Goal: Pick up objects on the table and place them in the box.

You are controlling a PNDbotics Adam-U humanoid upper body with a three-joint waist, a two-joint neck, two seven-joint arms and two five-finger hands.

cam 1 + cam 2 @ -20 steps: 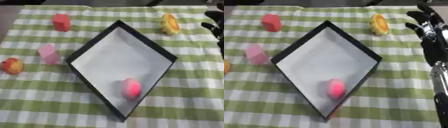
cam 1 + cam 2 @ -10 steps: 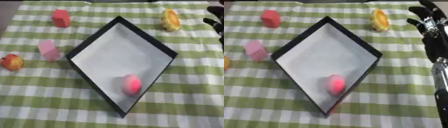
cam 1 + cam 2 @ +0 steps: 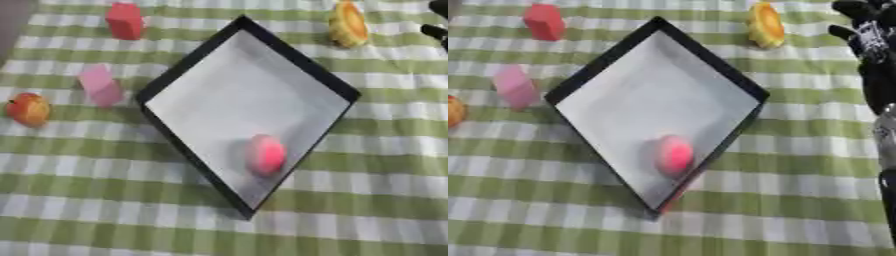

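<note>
A pink rounded object [image 3: 265, 154] lies in the near corner of the black-rimmed, white-floored box [image 3: 308, 70], set diamond-wise on the green-checked tabletop [image 3: 367, 200]. Left: an orange fruit [image 3: 28, 109], a pink block [image 3: 101, 86], a red block [image 3: 125, 21]. Far right: a yellow-orange object [image 3: 766, 24] near the right hand [image 3: 874, 35]; its fingers' state I cannot tell.

Box [image 3: 605, 65] sits askew on the checked desk [image 3: 798, 165], pink ball [image 3: 674, 154] inside near its lower corner; red block [image 3: 544, 21] and pink block [image 3: 515, 87] to its left; yellow-orange thing [image 3: 766, 24] upper right; right robot hand [image 3: 870, 30] just beside it, apart; finger state unclear.
</note>
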